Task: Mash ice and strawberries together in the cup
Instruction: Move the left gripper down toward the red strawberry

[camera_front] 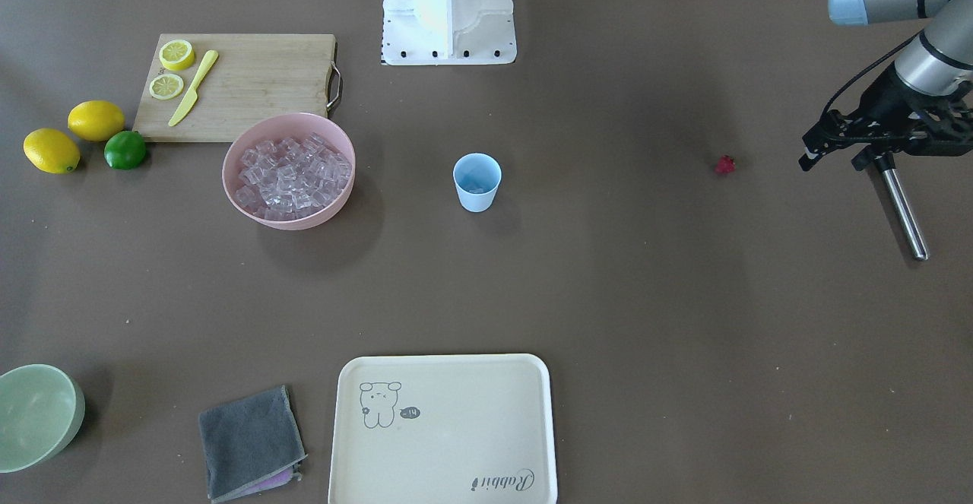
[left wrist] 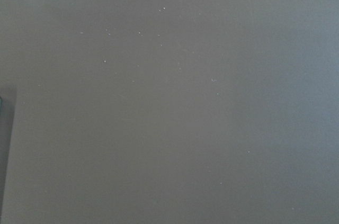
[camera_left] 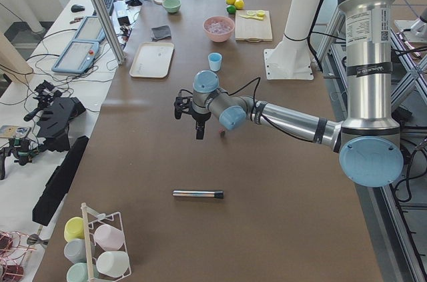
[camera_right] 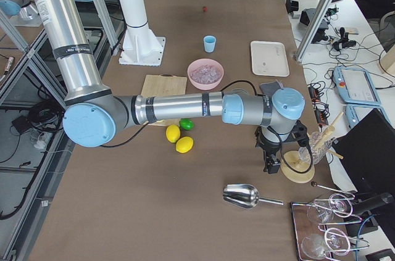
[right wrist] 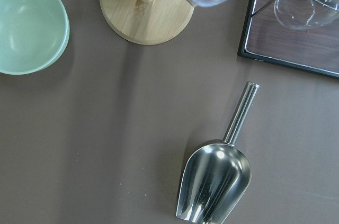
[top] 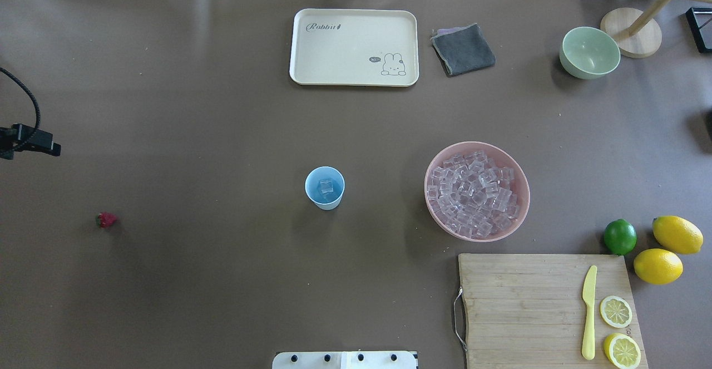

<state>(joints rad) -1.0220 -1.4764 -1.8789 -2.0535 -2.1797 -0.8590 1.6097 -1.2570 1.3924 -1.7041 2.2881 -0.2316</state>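
The light-blue cup (top: 325,187) stands upright mid-table with one ice cube (top: 325,186) in it. More ice (top: 475,193) fills the pink bowl (top: 433,164) to its right. A single strawberry (top: 106,220) lies alone on the table, far to the cup's left. My left gripper (camera_front: 834,160) hovers beyond the strawberry, open and empty; its wrist view shows only bare table. My right gripper (camera_right: 270,163) hangs past the far right table end, open and empty.
A metal rod (camera_front: 901,207) lies under the left gripper. A cutting board (top: 517,302) holds a yellow knife and lemon halves, with lemons and a lime beside it. A cream tray (top: 300,46), grey cloth (top: 463,49) and green bowl (top: 573,63) line the far edge. Below the right wrist lies a metal scoop (right wrist: 214,181).
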